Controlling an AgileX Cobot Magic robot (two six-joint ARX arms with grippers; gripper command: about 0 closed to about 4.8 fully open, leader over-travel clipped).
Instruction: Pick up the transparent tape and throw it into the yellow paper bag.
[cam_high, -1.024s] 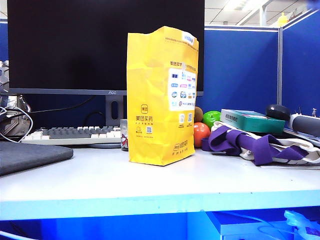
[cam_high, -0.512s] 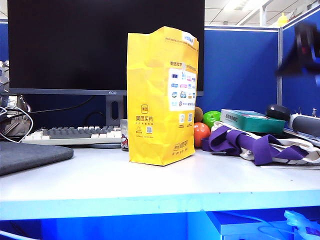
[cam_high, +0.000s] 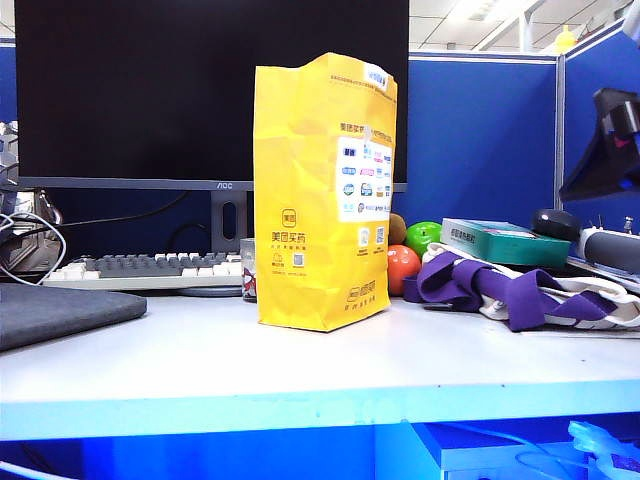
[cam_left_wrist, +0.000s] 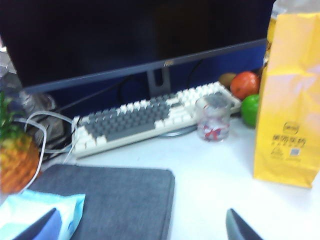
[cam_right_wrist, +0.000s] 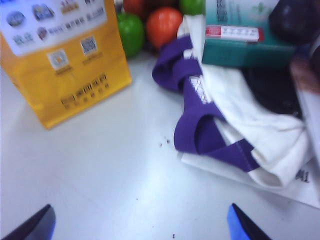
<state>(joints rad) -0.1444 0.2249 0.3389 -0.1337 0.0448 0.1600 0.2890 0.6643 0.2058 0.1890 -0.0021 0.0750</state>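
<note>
Left end effector (cam_left_wrist: 140, 225), right end effector (cam_right_wrist: 140, 222) agape

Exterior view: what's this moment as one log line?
left pincer: open, empty, over desk | right pincer: open, empty, near purple cloth | yellow paper bag: upright
</note>
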